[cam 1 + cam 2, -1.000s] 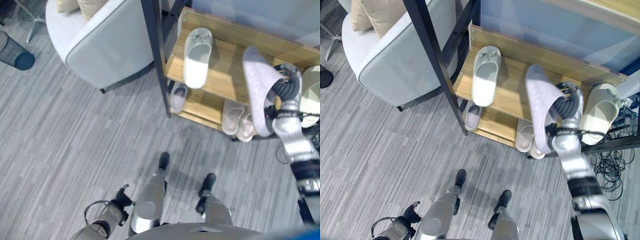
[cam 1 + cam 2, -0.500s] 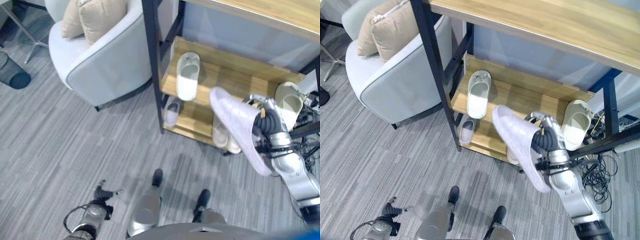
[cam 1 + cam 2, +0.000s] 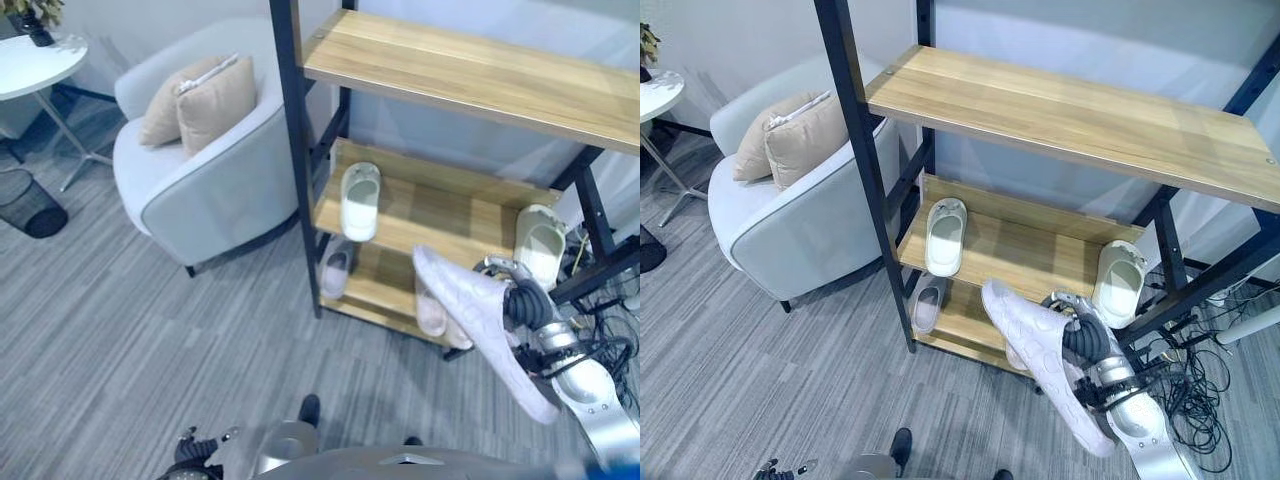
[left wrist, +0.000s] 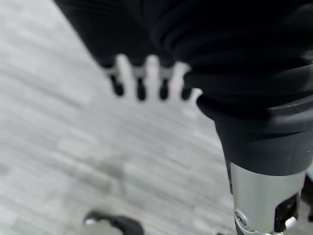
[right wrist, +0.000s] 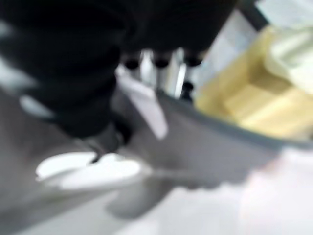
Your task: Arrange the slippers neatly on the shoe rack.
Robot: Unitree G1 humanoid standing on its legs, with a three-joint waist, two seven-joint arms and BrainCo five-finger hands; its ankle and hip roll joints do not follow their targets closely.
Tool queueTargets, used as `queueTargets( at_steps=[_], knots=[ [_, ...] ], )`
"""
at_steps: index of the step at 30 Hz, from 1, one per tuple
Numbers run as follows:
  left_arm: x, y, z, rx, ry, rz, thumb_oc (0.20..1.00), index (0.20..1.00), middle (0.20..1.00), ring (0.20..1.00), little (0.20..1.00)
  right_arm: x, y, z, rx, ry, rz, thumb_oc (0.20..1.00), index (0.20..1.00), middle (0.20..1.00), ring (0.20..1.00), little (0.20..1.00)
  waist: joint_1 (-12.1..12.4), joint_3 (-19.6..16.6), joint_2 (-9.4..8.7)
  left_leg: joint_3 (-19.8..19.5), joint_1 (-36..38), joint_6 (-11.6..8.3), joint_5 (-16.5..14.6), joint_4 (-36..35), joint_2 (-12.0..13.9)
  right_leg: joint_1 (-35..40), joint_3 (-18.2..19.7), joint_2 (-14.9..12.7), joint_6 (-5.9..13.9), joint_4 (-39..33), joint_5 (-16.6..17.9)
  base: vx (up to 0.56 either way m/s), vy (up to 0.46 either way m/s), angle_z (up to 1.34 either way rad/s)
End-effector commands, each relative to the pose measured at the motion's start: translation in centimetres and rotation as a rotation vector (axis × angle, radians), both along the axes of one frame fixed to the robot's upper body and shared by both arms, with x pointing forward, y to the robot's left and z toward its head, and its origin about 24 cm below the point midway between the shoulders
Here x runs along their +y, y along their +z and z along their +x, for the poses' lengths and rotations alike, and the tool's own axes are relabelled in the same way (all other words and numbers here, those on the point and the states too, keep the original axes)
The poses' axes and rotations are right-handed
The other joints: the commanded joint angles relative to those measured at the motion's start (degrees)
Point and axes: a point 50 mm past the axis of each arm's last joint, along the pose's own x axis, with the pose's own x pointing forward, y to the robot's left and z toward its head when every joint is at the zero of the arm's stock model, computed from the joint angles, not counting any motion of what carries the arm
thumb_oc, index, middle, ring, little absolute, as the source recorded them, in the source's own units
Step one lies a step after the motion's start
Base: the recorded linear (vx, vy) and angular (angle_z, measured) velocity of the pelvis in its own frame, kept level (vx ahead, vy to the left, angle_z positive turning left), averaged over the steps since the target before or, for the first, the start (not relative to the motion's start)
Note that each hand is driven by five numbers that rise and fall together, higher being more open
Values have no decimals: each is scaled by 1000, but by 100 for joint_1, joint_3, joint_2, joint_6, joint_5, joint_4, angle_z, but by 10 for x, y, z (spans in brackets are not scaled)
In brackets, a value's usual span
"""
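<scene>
My right hand [image 3: 1092, 352] is shut on a pale lilac slipper [image 3: 1040, 358], held tilted with its sole outward in front of the lower right of the wooden shoe rack [image 3: 1060, 105]. On the middle shelf a white slipper [image 3: 360, 200] lies at the left and another white one [image 3: 540, 245] at the right end. The bottom shelf holds a grey slipper [image 3: 337, 270] at the left and a pale pair [image 3: 430, 312], partly hidden behind the held slipper. My left hand [image 4: 146, 78] hangs open over the floor, low at my left side [image 3: 200, 450].
A grey armchair [image 3: 210, 190] with two beige cushions stands left of the rack, close to its dark post. A black wire bin [image 3: 25, 205] and a small white side table [image 3: 35, 65] are at the far left. Cables [image 3: 1200, 365] lie on the floor at the rack's right.
The camera has risen and pulled back, so the rack's top shelf has come into view. My right hand keeps the lilac slipper, which now shows lower, before the bottom shelf.
</scene>
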Motion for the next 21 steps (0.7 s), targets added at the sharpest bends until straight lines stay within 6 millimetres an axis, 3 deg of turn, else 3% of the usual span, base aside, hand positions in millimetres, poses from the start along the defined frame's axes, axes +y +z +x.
queueTargets(
  at_steps=[1, 7, 14, 18, 21],
  knots=[
    [25, 15, 30, -83, 18, 84, 1000, 1000, 1000, 1000, 1000, 6, 16, 17, -116, -11, 95, 200, 200, 200, 200, 200, 3, 266, -223, -157, -110, -30, -718, 552, 161, 309, 210, -50, 172, 446, 163, 14, 62, -7],
    [23, 18, 40, -168, 66, 68, 1000, 1000, 1000, 1000, 1000, 3, 2, 15, -63, -31, 65, 200, 200, 200, 200, 200, -31, 137, -177, -68, 126, 69, -860, 557, -1, 400, 327, -227, 264, 499, 513, 32, 69, -5],
    [20, 21, 47, -238, 92, 33, 1000, 1000, 1000, 1000, 1000, 6, -18, 20, 13, -42, 48, 200, 200, 200, 200, 200, 28, 208, -125, 103, 111, 136, -934, 612, -50, 300, 361, -345, 305, 510, 677, 4, 43, -11],
    [18, 30, 75, -295, -24, 63, 1000, 1000, 1000, 1000, 1000, 2, -29, 32, 25, -107, -4, 200, 200, 200, 200, 200, 20, 763, -147, 144, -600, 110, -1048, 1308, -49, -79, 396, -331, 225, 714, 440, -161, -18, -9],
    [12, 43, 112, -406, 6, 48, 1000, 1000, 1000, 1000, 1000, 6, -18, 53, -45, -121, -41, 200, 200, 200, 200, 200, -39, 1242, -139, 83, -1499, 97, -1131, 1984, 13, -909, 486, -308, 68, 1267, 207, -287, -1, 3]
  ],
)
